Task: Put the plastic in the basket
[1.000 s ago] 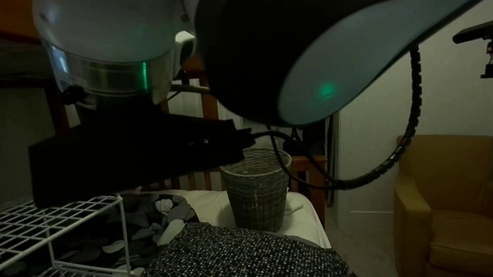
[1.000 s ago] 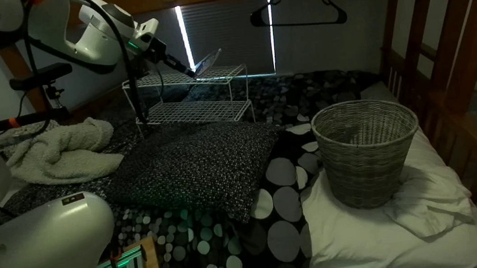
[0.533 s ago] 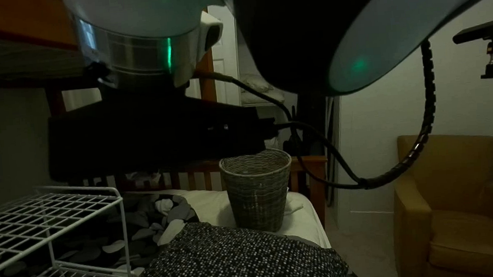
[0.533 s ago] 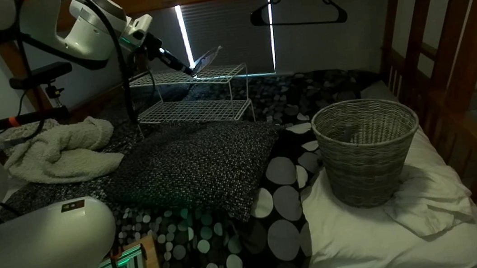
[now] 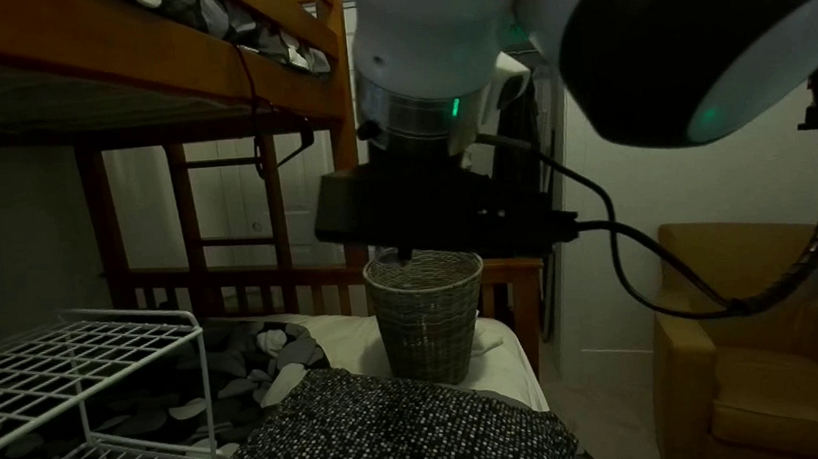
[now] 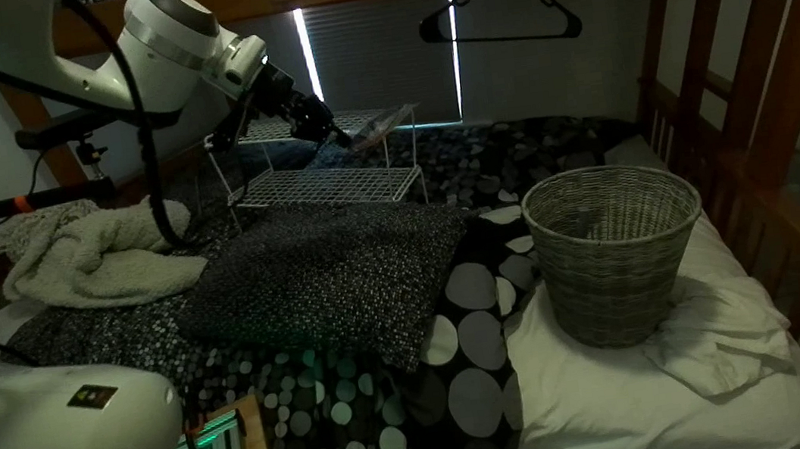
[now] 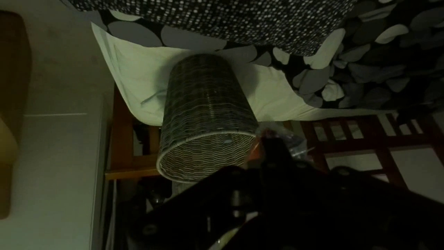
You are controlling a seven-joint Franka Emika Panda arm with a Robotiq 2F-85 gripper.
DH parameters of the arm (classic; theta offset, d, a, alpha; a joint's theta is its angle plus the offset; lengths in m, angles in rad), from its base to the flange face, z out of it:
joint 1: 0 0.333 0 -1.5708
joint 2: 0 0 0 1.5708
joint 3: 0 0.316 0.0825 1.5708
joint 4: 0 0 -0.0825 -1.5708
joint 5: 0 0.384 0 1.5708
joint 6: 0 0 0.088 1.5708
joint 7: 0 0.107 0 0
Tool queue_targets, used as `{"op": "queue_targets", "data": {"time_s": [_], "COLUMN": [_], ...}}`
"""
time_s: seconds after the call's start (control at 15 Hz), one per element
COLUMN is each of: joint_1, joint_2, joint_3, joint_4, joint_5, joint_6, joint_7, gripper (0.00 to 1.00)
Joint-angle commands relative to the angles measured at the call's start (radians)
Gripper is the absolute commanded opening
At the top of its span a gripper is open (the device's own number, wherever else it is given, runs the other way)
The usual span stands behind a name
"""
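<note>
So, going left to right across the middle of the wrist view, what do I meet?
Edge of the boxy tan armchair → plain pale wall → orange-brown wooden bedpost → round grey-beige woven basket → crinkled clear plastic → dark brown wooden bed rails.

Wht arm [image 6: 159, 36] has blk cable [image 6: 144, 134], blk hand [image 6: 342, 138], grn light [image 5: 455, 107].

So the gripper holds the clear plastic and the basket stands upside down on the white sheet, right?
Not quite: the basket stands upright, mouth up, as both exterior views show. It is on the white sheet, and the gripper holds the clear plastic.
</note>
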Motion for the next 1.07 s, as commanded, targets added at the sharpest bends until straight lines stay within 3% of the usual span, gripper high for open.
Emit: {"op": "queue_targets", "data": {"time_s": [0.0,0.2,0.4,0.47,0.53,0.6,0.67,0.87,1.0], "joint_1": [-0.061,-0.118,-0.173,-0.344,-0.335,-0.400,-0.308,-0.344,-0.309], "joint_2": [-0.234,-0.391,-0.521,-0.544,-0.414,-0.449,-0.498,-0.517,-0.523], "joint_3": [-0.030,-0.112,-0.261,-0.197,-0.108,-0.114,-0.224,-0.228,-0.350], "joint_4": [-0.255,-0.415,-0.519,-0.557,-0.473,-0.507,-0.512,-0.521,-0.502], "joint_5": [-0.082,-0.176,-0.251,-0.142,-0.082,-0.054,-0.178,-0.168,-0.144], "joint_6": [0.236,0.465,0.648,0.769,0.726,0.793,0.744,0.760,0.784], "joint_7": [-0.021,-0.061,-0.122,-0.175,-0.185,-0.229,-0.163,-0.184,-0.316], "gripper": [0.00,0.00,0.00,0.00,0.01,0.01,0.01,0.00,0.00]}}
